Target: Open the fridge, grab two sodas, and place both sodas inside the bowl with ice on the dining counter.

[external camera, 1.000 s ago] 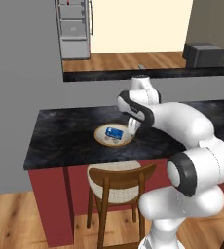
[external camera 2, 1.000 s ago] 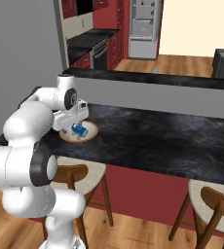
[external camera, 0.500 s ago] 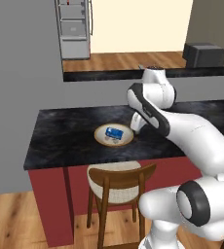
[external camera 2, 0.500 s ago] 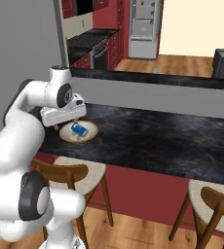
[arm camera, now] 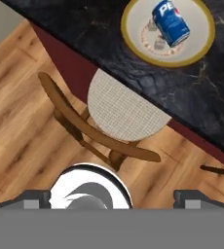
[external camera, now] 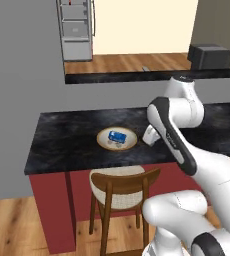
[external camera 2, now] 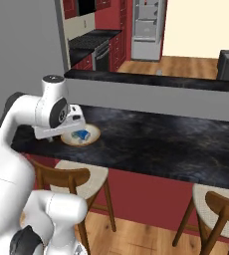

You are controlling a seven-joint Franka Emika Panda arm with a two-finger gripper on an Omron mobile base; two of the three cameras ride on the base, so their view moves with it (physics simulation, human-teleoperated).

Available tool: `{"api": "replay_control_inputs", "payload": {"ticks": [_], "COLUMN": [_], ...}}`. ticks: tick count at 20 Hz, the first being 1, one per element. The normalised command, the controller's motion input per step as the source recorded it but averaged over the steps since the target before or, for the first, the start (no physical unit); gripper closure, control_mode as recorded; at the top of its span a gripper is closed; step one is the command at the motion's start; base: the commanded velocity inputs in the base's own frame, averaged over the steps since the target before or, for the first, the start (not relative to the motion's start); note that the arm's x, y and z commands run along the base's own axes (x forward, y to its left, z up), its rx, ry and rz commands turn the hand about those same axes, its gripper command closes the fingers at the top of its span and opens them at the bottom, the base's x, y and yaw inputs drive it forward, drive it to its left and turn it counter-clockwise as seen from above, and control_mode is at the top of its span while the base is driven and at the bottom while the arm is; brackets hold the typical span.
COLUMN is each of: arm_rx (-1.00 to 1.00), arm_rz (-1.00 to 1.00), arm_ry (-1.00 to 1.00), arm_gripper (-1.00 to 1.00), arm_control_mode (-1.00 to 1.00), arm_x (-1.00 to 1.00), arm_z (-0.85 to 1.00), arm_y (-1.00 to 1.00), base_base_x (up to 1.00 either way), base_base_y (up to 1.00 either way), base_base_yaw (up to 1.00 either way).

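A blue soda (arm camera: 170, 22) can lies on its side in the bowl with ice (arm camera: 133, 41), tan-rimmed, on the black dining counter (arm camera: 84, 29). The bowl (external camera: 117, 138) (external camera 2: 80, 136) sits near the counter's (external camera: 67, 135) front edge. My gripper (external camera: 150, 136) (external camera 2: 51, 135) hangs just right of the bowl in the left base view, apart from it, pointing down past the counter's front edge. Its fingertips (arm camera: 36, 197) stand wide apart, open, with nothing between them. The fridge (external camera: 76, 27) (external camera 2: 147, 25) stands far back, its shelves showing.
A wooden chair (external camera: 119, 190) (arm camera: 123, 112) with a pale woven seat stands under the counter below the bowl, and another stool (external camera 2: 221, 209) stands further right. Behind, a dark boxy appliance stands beyond a narrower black slab (external camera: 137, 77).
The hand has lifted off the bowl and drawn back toward the counter's front edge, right of the bowl in the left base view. The can stays in the bowl; the jaws stay open.
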Motion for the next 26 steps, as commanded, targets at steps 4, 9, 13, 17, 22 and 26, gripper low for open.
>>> {"api": "replay_control_inputs", "payload": {"ticks": [4, 9, 13, 17, 22, 26], "arm_rx": [0.06, 0.05, 0.01, -0.02, -0.07, -0.01], "arm_rz": [-0.16, -0.16, -0.08, -0.01, 0.01, 0.0], "arm_ry": [-0.1, -0.08, -0.13, -0.07, -0.01, -0.06], "arm_gripper": [-1.0, -1.0, -1.0, -1.0, -1.0, -1.0], "arm_control_mode": [-1.0, -1.0, -1.0, -1.0, -1.0, 1.0], "arm_x": [-0.83, -0.75, -0.61, -0.55, -0.28, -0.22], "arm_z": [0.0, 0.02, 0.0, -0.18, -0.37, -0.13], "arm_y": [-0.2, -0.17, -0.01, 0.03, 0.0, 0.01], "base_base_x": [0.0, 0.0, 0.0, 0.0, 0.0, -0.12], "base_base_y": [0.0, 0.0, 0.0, 0.0, 0.0, -0.01], "base_base_yaw": [0.0, 0.0, 0.0, 0.0, 0.0, 0.0]}}
